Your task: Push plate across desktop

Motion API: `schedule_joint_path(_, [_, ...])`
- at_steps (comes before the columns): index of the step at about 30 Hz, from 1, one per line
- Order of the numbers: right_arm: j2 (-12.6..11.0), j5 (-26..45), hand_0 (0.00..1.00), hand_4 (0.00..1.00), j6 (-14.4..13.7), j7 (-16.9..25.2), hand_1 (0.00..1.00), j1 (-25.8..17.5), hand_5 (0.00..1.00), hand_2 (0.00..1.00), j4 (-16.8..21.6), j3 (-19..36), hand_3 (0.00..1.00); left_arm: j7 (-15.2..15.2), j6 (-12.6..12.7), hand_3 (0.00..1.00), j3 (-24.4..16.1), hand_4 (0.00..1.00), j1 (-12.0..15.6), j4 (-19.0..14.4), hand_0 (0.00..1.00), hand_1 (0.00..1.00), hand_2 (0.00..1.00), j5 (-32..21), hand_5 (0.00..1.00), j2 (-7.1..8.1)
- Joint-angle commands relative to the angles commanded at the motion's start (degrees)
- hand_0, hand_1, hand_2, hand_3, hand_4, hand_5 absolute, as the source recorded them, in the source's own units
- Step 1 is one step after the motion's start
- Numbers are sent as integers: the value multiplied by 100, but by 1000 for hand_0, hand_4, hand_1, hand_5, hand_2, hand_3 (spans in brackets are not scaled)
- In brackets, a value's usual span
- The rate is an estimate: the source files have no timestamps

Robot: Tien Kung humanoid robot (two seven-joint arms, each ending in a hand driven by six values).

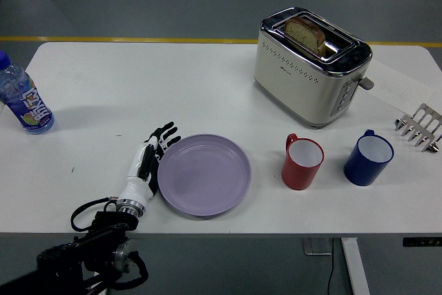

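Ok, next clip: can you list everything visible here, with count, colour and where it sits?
plate: 1, lilac, near edge, left of centre
red mug: 1, red with white inside, right of the plate
blue mug: 1, blue with white inside, right of the red mug
toaster: 1, cream and chrome, far right of centre, bread in one slot
bottle: 1, clear with blue cap, far left
metal rack: 1, silver, right edge
paper sheet: 1, white, behind the rack
table: 1, white
left hand: 1, black and white, fingers extended against the plate's left rim

No legible text on bottle (25,98) label.
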Motion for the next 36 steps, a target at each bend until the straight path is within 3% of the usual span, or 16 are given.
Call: schedule_joint_path(36, [0, 69, 572, 117, -12, 28, 534, 35, 600, 611, -10, -53, 604, 0, -43, 827, 174, 452, -161, -137, 769, 809, 875, 57, 998, -22])
